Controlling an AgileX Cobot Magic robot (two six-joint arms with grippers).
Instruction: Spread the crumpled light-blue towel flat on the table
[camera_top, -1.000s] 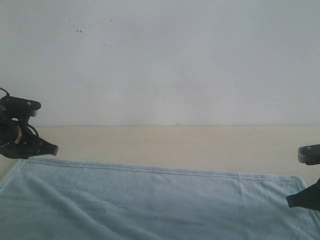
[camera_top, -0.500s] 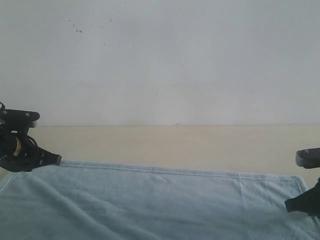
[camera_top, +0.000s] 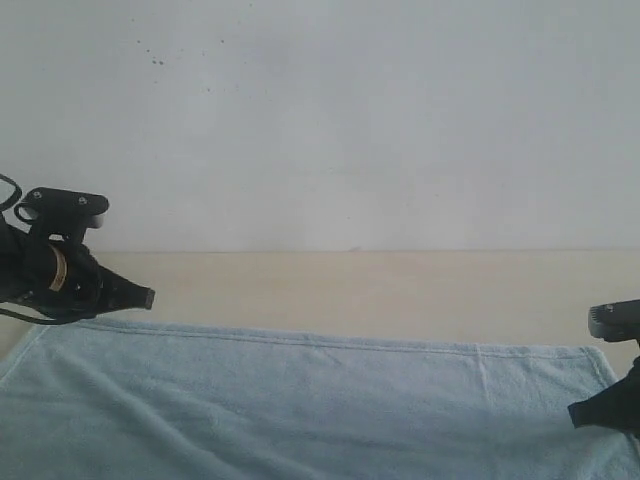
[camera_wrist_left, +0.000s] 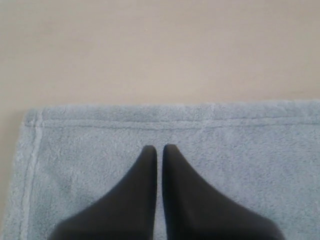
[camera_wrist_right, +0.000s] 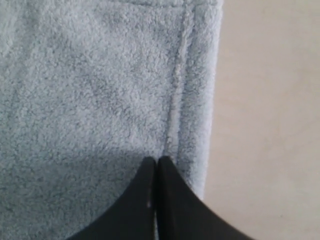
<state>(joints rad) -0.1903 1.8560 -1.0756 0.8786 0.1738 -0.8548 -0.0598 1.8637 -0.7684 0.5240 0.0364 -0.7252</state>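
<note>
Towel (camera_top: 320, 410): we log it spread flat across the near part of the table (camera_top: 350, 285), far hem straight.
Left gripper (camera_top: 147, 297): fingers pressed together, just above the towel's far left corner.
Right gripper (camera_top: 575, 413): fingers pressed together, over the right hem.

Soft, even daylight — hazy, faint shadows.

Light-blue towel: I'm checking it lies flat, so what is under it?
The pale light-blue terry-cloth towel lies on the smooth cream-beige tabletop, which shows bare beyond its hem. Anything else beneath the cloth is covered.
</note>
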